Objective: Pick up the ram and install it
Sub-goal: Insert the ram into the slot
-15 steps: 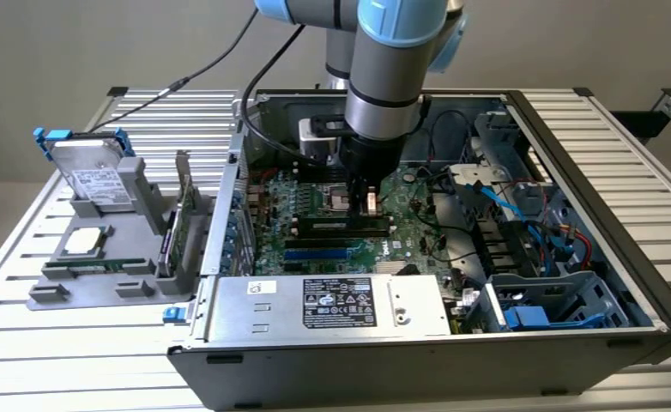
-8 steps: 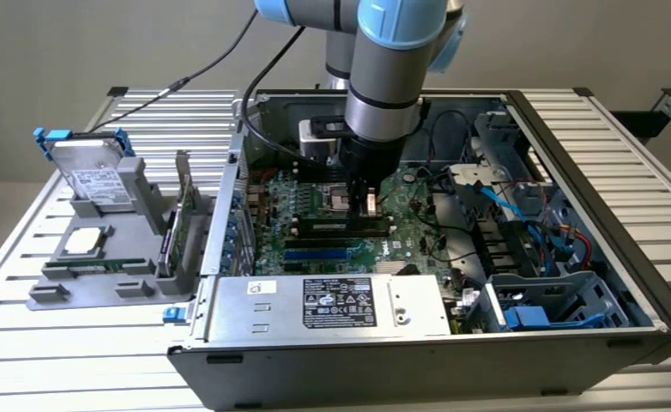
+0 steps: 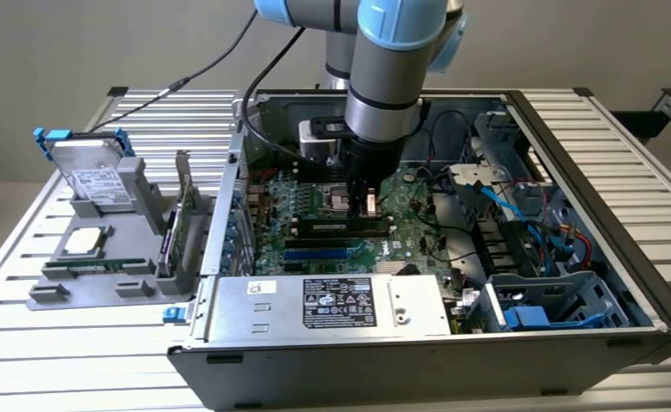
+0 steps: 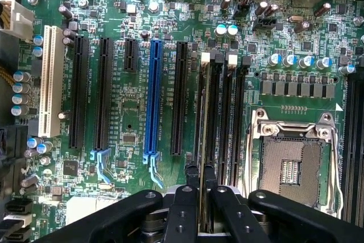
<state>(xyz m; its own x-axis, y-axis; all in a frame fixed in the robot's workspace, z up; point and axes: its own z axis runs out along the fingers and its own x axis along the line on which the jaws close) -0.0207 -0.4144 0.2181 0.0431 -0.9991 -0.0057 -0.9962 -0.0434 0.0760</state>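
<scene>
My gripper (image 4: 201, 170) is shut on the ram (image 4: 201, 211), which shows edge-on as a thin strip between the two black fingers (image 4: 183, 203). It hangs directly over the row of black memory slots (image 4: 227, 118), in line with the slot that has a white latch (image 4: 206, 57) at its end. Whether its lower edge touches the slot I cannot tell. In the exterior view the gripper (image 3: 369, 210) reaches straight down into the open computer case (image 3: 610, 215), just above the memory slots (image 3: 335, 228) on the green motherboard (image 3: 301, 193).
An open processor socket (image 4: 290, 166) lies beside the memory slots, with a blue slot (image 4: 152, 101) and black expansion slots on the other side. A power supply (image 3: 329, 305) sits at the case front. A grey holder (image 3: 95, 275) outside the case carries a hard drive (image 3: 93, 178), a processor chip (image 3: 87, 242) and an expansion card (image 3: 181, 223).
</scene>
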